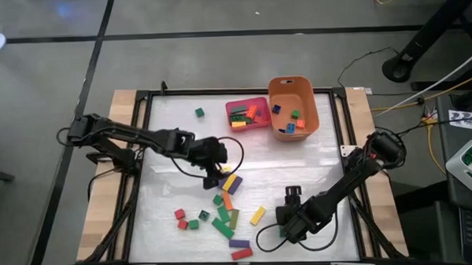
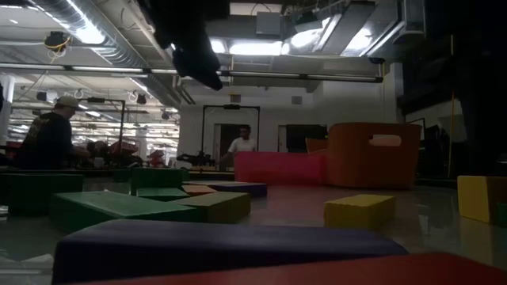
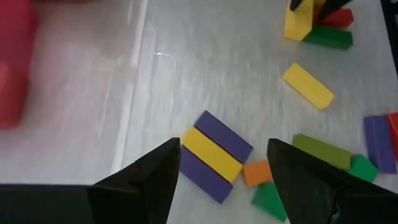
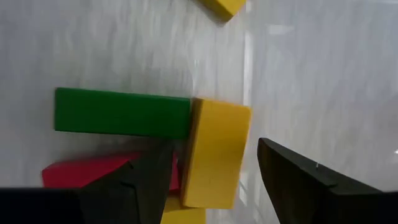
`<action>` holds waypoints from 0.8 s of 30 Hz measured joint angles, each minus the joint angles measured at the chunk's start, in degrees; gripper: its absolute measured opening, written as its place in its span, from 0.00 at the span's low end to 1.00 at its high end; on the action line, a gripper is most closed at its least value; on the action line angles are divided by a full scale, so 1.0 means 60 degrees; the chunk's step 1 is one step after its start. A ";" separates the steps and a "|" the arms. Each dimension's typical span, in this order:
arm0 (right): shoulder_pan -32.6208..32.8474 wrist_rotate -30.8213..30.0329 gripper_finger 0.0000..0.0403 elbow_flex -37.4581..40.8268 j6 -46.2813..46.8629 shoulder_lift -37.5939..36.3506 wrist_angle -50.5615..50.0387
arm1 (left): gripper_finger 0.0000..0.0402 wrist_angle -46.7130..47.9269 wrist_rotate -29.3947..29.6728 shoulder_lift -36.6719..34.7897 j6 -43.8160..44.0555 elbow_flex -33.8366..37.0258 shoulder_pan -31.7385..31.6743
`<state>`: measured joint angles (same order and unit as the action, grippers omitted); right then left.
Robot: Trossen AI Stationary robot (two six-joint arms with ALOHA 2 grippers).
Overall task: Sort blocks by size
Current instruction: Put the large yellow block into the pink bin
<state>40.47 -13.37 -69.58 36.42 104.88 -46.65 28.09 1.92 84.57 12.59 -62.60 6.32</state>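
My left gripper (image 1: pixel 220 171) hangs open over the table's middle. In the left wrist view its fingers stand on either side of three bars lying side by side, purple, yellow, purple (image 3: pixel 214 154), without touching them; these bars also show in the high view (image 1: pixel 231 182). My right gripper (image 1: pixel 290 223) is open near the front edge. Its fingers stand on either side of a yellow bar (image 4: pixel 214 152) that lies next to a green bar (image 4: pixel 121 113) and a red bar (image 4: pixel 93 171). More blocks (image 1: pixel 223 215) lie scattered between the two grippers.
A pink square tray (image 1: pixel 258 102) and an orange tub (image 1: pixel 314 114), both with blocks inside, stand at the far edge. A green cube (image 1: pixel 199 112) lies alone at the far left. A yellow bar (image 1: pixel 258 216), red cubes (image 1: pixel 180 219) and purple and red bars (image 1: pixel 240 248) lie near the front.
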 joint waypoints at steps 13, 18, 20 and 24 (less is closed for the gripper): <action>-0.0236 -0.0134 0.42 -0.0004 0.0054 0.0682 -0.0191 | 0.57 -0.0033 0.0546 -0.0011 0.0713 0.0112 0.1302; -0.0540 -0.0727 0.33 -0.0004 -0.0700 0.0678 -0.0185 | 0.57 0.0007 0.0886 -0.0011 0.1071 0.0112 0.1866; -0.0766 -0.0949 0.33 0.0000 -0.1197 0.0678 -0.0178 | 0.57 0.0008 0.0898 -0.0007 0.1174 0.0112 0.2090; -0.1495 -0.1402 0.33 -0.0010 -0.2325 0.0678 -0.0192 | 0.57 0.0007 0.0898 -0.0007 0.1198 0.0112 0.2493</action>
<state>31.50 -21.78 -69.64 22.47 108.95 -47.81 28.13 7.31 84.53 19.78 -61.93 21.28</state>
